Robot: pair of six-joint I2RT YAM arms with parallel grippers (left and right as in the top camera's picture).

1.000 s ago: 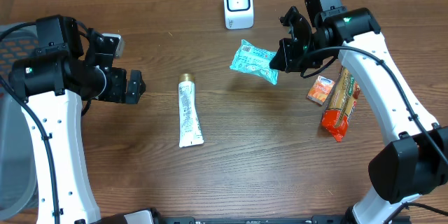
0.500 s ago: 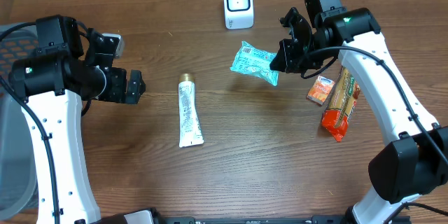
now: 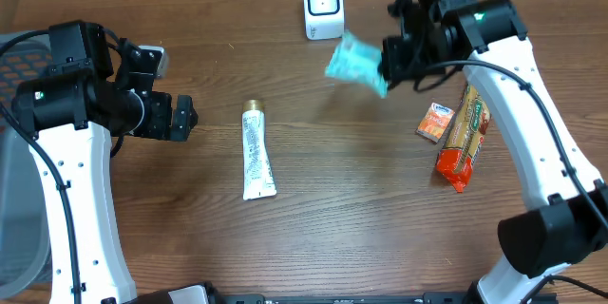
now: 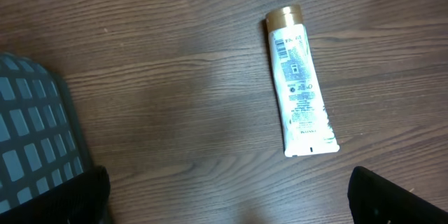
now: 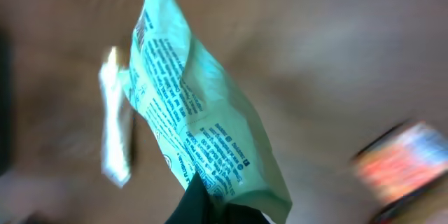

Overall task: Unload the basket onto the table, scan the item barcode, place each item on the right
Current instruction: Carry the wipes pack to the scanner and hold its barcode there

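Note:
A teal printed packet (image 3: 357, 61) hangs in the air just right of the white barcode scanner (image 3: 323, 6) at the back of the table. My right gripper (image 3: 389, 57) is shut on the packet's right end; in the right wrist view the packet (image 5: 199, 122) rises from the dark fingertips (image 5: 203, 206), the table behind it blurred. My left gripper (image 3: 185, 119) stands open over bare wood at the left, its wide-apart fingers (image 4: 381, 196) at the bottom corners of the left wrist view, with nothing between them.
A white tube with a gold cap (image 3: 256, 152) lies mid-table, seen too as the tube (image 4: 299, 84) ahead of the left gripper. A small orange box (image 3: 435, 121) and a long red-orange packet (image 3: 463, 141) lie at the right. A grey basket (image 4: 35, 140) sits at the left edge.
The right gripper has lifted the teal packet up and back toward the scanner, and tilted it. The left arm has not moved.

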